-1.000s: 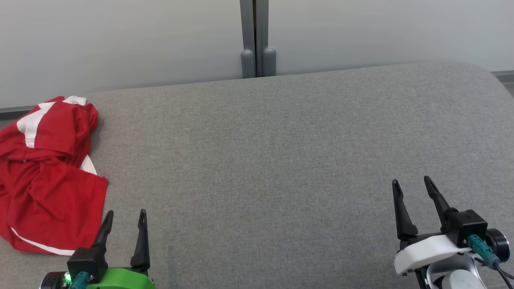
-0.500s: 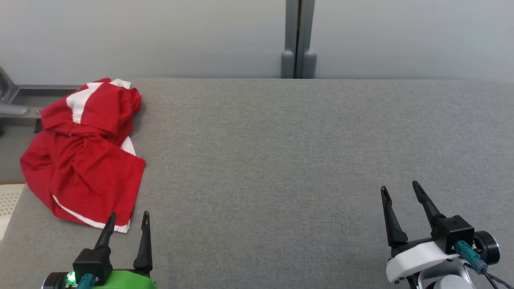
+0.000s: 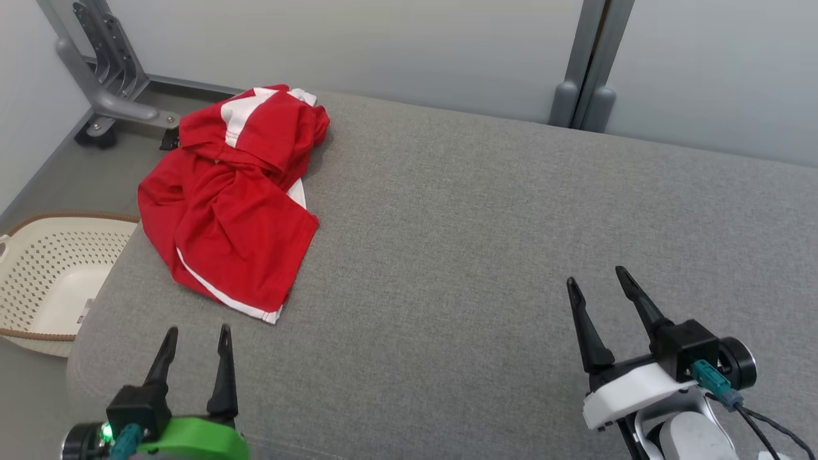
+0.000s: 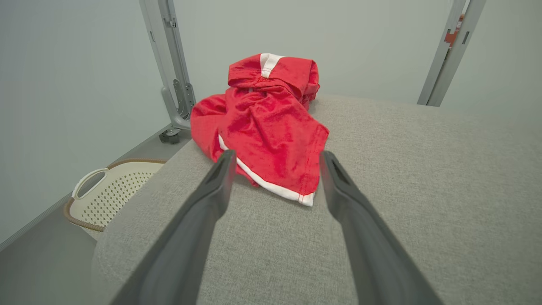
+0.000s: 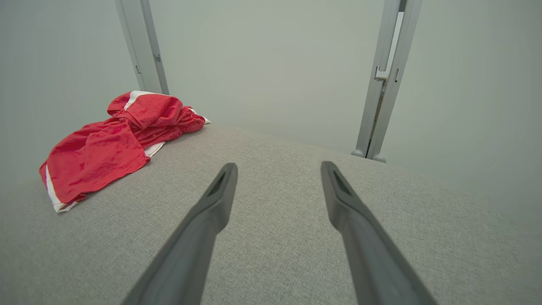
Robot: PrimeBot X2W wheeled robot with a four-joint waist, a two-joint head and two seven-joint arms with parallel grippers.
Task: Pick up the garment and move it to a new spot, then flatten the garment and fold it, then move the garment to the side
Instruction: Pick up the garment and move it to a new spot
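Basket on floor beside table; garment crumpled on table.

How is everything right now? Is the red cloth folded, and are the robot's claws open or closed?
Red garment: crumpled, unfolded, lying on the grey padded surface, not held.
Left gripper: open, empty, just short of the garment's hem.
Right gripper: open, empty, above bare padding.
Basket: upright on the floor.
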